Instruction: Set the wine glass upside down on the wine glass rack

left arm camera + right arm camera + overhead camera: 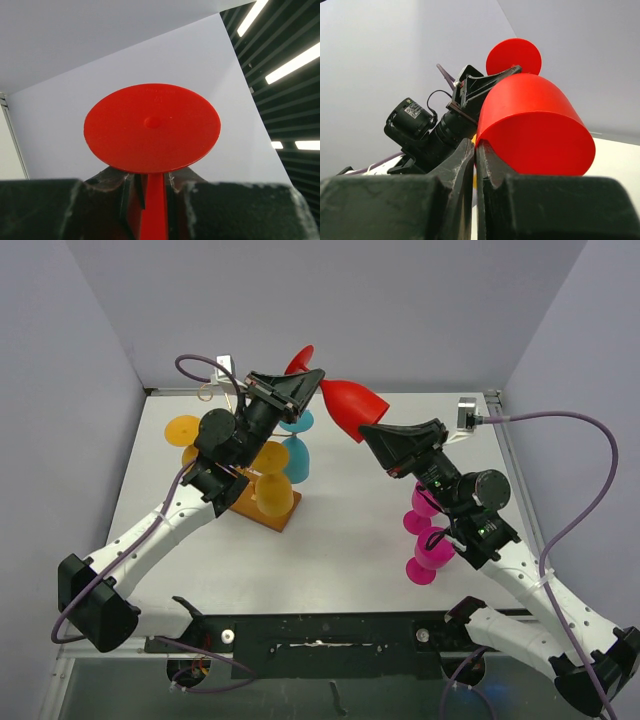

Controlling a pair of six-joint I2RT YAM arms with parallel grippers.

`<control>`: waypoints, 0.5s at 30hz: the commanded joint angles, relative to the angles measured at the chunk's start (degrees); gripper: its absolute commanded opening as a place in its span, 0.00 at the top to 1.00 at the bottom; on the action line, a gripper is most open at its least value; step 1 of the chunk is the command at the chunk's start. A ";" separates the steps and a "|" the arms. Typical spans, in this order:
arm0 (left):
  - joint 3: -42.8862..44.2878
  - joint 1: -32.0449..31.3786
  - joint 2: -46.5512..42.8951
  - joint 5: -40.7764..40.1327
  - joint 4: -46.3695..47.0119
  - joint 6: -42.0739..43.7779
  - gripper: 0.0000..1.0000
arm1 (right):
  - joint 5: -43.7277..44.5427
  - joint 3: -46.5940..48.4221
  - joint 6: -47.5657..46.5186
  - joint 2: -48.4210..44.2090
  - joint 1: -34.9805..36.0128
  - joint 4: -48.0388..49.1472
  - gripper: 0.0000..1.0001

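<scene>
A red wine glass [350, 408] hangs in the air above the back of the table, lying nearly level between both arms. My left gripper [305, 385] is shut on its thin stem [153, 205], just under the round foot [152, 127]. My right gripper [372, 435] is shut on the rim of the bowl [535, 125], the wall pinched between its fingers [462, 160]. The wine glass rack stands below the left arm on its wooden base [283, 518]. Its gold wire arms are mostly hidden by the arm and the hanging glasses.
Yellow glasses [275, 490] and a blue glass [297, 455] hang on the rack. Two magenta glasses [430, 550] stand on the table under the right arm. Grey walls close in the table at the back and sides.
</scene>
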 commanded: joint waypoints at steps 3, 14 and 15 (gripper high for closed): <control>2.87 0.85 0.97 0.59 4.03 1.03 0.98 | -2.22 1.45 1.70 -1.22 0.60 -0.61 0.88; 5.64 4.60 2.05 3.89 5.79 18.49 0.99 | 13.75 1.18 0.64 -8.66 0.51 -18.53 0.37; 5.97 4.69 2.10 4.48 5.80 21.19 0.99 | 15.32 1.76 0.60 -9.14 0.51 -20.31 0.36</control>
